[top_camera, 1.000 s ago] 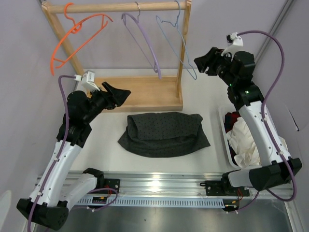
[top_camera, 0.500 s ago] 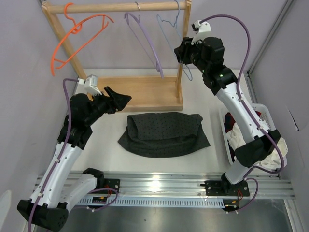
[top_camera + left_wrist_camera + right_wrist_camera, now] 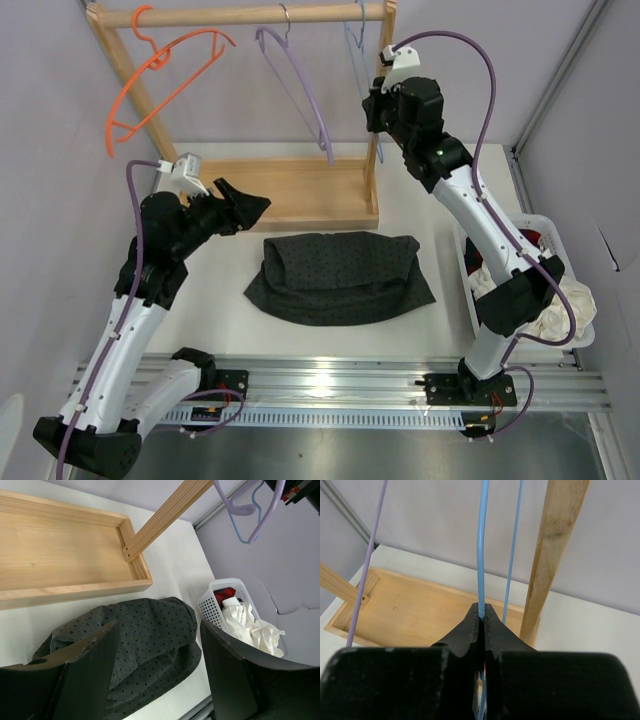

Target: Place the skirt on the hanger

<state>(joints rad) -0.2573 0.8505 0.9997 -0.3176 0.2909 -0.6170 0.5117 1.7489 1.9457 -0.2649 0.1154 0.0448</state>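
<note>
Right end effector [image 3: 481, 609] is clenched on the hanger [image 3: 482, 540], its two dark fingers pinching one thin light-blue wire just in front of the wooden rack's upright post at the far edge of the worktop; the hanger appears to hang from the rail there. The skirt [image 3: 340, 275] lies in a loose, rumpled heap in the middle of the worktop, towards the near edge, untouched by either arm. The left end effector [image 3: 243, 200] is released, jaws spread wide, and hovers above the skirt's far left part, near the rack's base tray [image 3: 300, 195]. By this showing the task looks barely begun: the hanger is gripped but not yet lifted off, and taking it down, picking up the skirt and draping it over the wire all remain. The skirt is soft, matte charcoal fabric flecked with tiny dark dots and folded in thick creases; the hanger is a slim, smooth, rigid triangle. An orange hanger [image 3: 150, 80] and a purple hanger [image 3: 300, 90] share the rail, and a white perforated basket [image 3: 210, 605] at the right edge holds crumpled white cloth [image 3: 245, 625].
</note>
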